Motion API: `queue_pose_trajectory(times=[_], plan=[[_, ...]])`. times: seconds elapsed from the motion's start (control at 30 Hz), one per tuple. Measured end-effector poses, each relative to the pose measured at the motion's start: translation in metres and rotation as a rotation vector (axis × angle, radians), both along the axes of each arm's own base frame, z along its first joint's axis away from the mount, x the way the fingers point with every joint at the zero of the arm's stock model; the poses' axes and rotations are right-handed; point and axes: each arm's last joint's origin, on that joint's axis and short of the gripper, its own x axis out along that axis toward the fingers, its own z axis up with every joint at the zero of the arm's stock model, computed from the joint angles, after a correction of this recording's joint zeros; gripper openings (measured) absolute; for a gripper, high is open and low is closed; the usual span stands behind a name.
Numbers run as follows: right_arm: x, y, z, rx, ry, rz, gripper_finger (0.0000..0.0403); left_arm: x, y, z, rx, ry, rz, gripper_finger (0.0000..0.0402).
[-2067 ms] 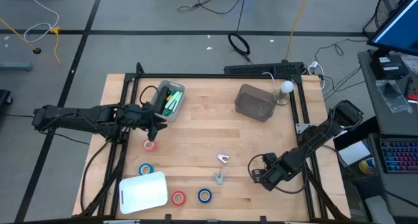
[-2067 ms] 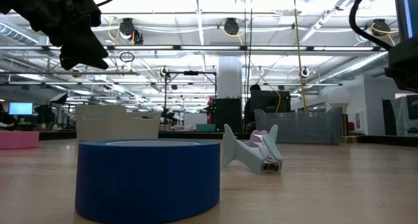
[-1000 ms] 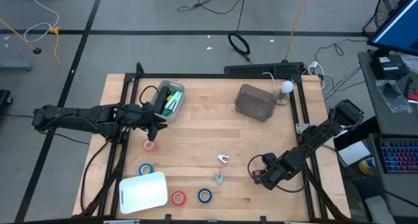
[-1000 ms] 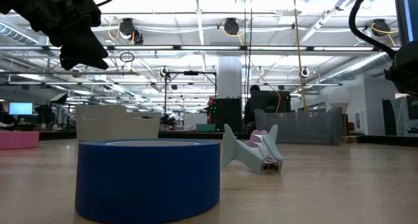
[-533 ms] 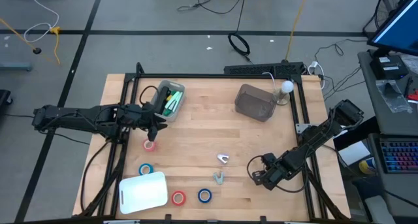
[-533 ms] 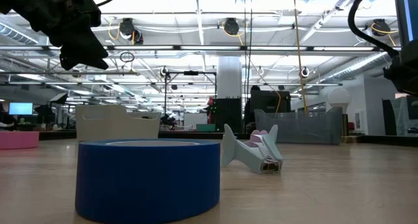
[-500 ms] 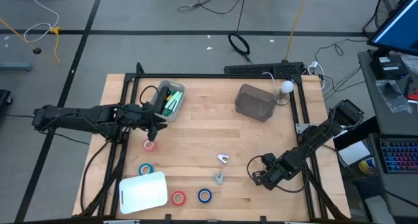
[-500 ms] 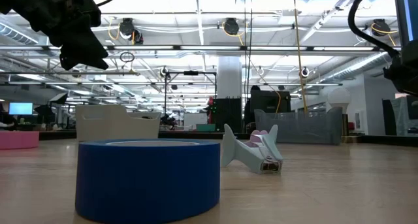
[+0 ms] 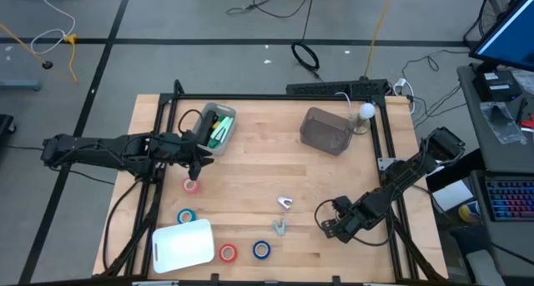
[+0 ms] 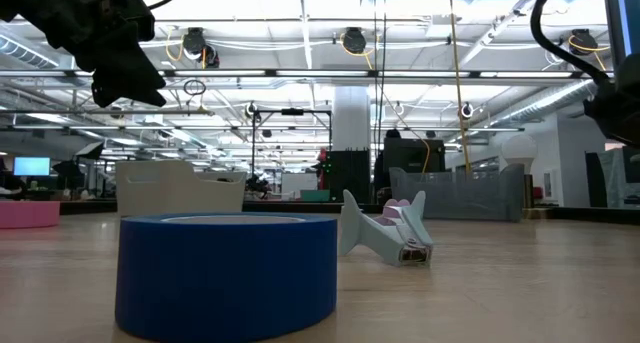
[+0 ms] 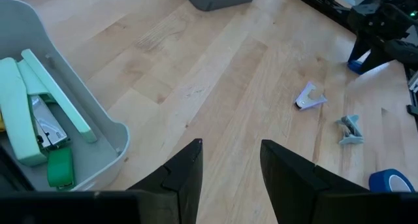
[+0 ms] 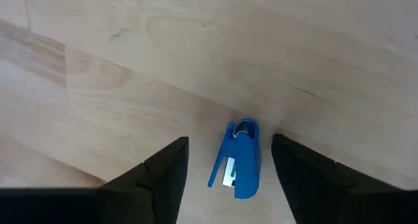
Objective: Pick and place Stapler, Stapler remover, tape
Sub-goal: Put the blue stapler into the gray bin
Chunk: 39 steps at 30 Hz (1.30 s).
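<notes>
The high camera looks straight down on the whole bench (image 9: 250,178) from well above, floor around it included. The low camera sits at bench height, facing level across the wood into the room, very close to a blue tape roll (image 10: 227,273) that fills its foreground. The left wrist camera looks forward and down over the bench, sharing with the high view the pale bin (image 11: 98,129) and two staple removers (image 11: 311,97). The right wrist camera hangs close above the wood, facing down on a blue staple remover (image 12: 238,160).
</notes>
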Motion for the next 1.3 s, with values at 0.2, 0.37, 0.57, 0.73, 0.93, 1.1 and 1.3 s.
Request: queue_pose_trajectory(times=[0.2, 0.37, 0.57, 0.73, 0.93, 1.1, 1.3], plan=[[0.000, 0.003, 0.001, 0.052, 0.007, 0.040, 0.0223, 0.000, 0.000, 0.000, 0.002, 0.001, -0.001, 0.0152], [-0.004, 0.009, 0.001, 0.072, 0.023, 0.034, 0.0218, 0.000, 0.000, 0.000, 0.006, 0.002, -0.004, 0.0152], [-0.005, 0.010, 0.000, 0.052, 0.015, 0.002, 0.0217, 0.000, 0.000, 0.000, 0.009, 0.002, -0.006, 0.0152], [-0.005, 0.009, 0.000, 0.032, 0.003, -0.019, 0.0217, 0.000, 0.000, 0.000, 0.008, 0.002, -0.006, 0.0152], [-0.005, 0.009, 0.000, 0.025, 0.001, -0.036, 0.0213, 0.000, 0.000, 0.000, 0.007, 0.002, -0.005, 0.0152], [-0.005, 0.008, 0.000, 0.021, 0.001, -0.060, 0.0212, 0.000, 0.000, 0.000, 0.006, 0.002, -0.004, 0.0152], [-0.004, 0.008, 0.000, 0.013, -0.008, -0.108, 0.0212, 0.000, 0.000, 0.000, 0.005, 0.002, -0.004, 0.0152]])
